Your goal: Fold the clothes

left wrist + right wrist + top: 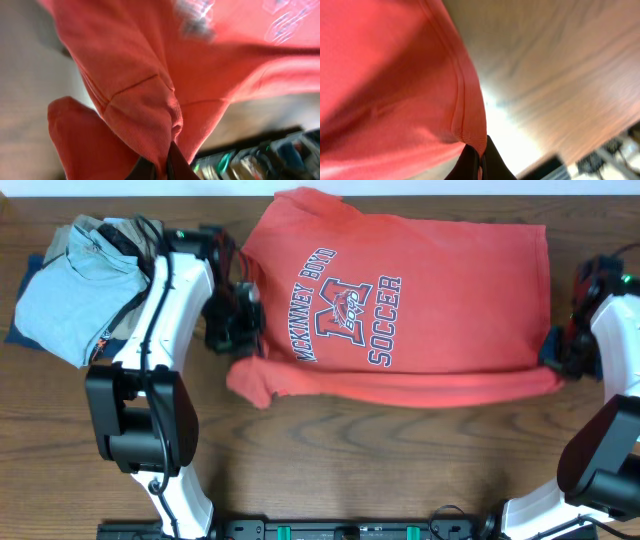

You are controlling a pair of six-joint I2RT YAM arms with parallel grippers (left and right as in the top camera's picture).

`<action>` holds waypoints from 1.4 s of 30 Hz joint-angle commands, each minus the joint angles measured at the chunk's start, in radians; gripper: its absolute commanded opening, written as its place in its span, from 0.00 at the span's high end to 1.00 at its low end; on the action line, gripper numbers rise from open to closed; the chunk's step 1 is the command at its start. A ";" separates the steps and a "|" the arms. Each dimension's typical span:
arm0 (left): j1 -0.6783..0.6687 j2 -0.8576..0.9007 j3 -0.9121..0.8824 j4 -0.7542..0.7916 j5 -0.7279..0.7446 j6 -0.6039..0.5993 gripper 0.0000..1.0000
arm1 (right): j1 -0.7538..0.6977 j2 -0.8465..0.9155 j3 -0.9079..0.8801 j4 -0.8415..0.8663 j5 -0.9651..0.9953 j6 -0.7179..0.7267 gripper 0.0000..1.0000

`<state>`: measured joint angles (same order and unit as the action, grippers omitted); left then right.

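The clothes are one coral-red T-shirt [400, 310] with navy "McKinney Boyd Soccer" lettering, spread across the middle of the wooden table, print up and its neck toward the left. My left gripper [240, 320] is shut on the shirt's left side near the sleeve; in the left wrist view the red cloth [145, 100] bunches between the dark fingers [182, 167]. At the shirt's right lower corner my right gripper [560, 352] is shut on the hem, and the hem edge [465, 120] runs down into its fingers [495, 162].
A pile of other garments, light blue [70, 290] over tan [85, 230], lies at the table's far left behind the left arm. The table's front edge carries the arm bases [350, 530].
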<state>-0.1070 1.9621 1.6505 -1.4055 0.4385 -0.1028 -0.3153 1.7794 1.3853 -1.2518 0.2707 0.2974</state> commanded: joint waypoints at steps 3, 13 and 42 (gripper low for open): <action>0.000 -0.027 -0.135 -0.015 -0.002 0.017 0.94 | -0.041 0.000 -0.091 -0.013 0.029 0.074 0.99; -0.001 -0.311 -0.304 -0.013 -0.065 0.016 0.94 | -0.136 -0.033 -0.119 -0.063 0.028 0.111 0.99; -0.001 -0.393 -0.354 0.453 -0.069 -0.098 0.94 | -0.121 -0.236 -0.161 0.217 -0.134 0.045 0.99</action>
<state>-0.1070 1.5303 1.2980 -0.9680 0.3847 -0.1864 -0.4412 1.5391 1.2297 -1.0637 0.1543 0.3561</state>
